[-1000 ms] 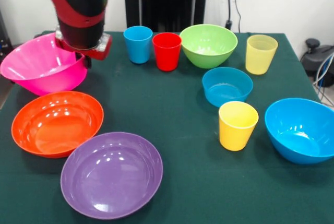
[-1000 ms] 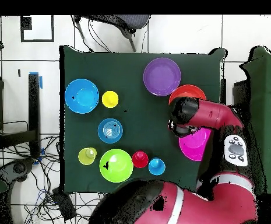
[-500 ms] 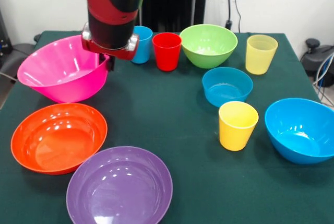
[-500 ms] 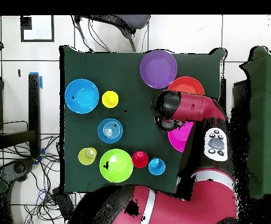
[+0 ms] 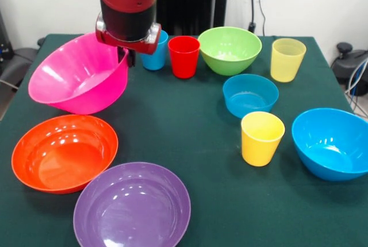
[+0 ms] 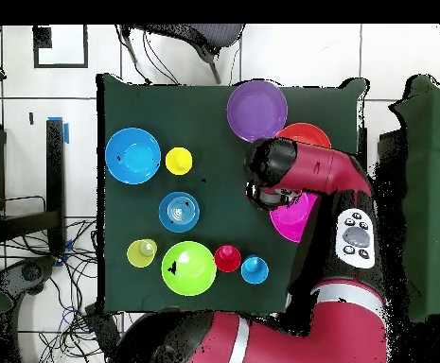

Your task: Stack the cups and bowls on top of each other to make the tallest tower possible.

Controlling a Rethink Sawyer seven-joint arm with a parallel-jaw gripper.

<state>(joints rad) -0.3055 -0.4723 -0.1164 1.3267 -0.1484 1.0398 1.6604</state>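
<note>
Pink bowl (image 5: 80, 83) tilted, its right rim clamped between the fingers (image 5: 127, 58) of the gripper (image 5: 126, 56).

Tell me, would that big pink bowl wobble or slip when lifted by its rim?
Probably some. The pink bowl already sits tilted with the tool at one edge, so its weight likely hangs off-centre. Its glossy surface looks slippery. It appears rigid, thin plastic, likely light.

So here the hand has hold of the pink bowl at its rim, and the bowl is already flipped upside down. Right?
Not quite. The hand is at the rim of the pink bowl, but the bowl is not upside down: the front view shows it tilted with its opening facing up and its inside visible. The hand is shut on the rim.
</note>
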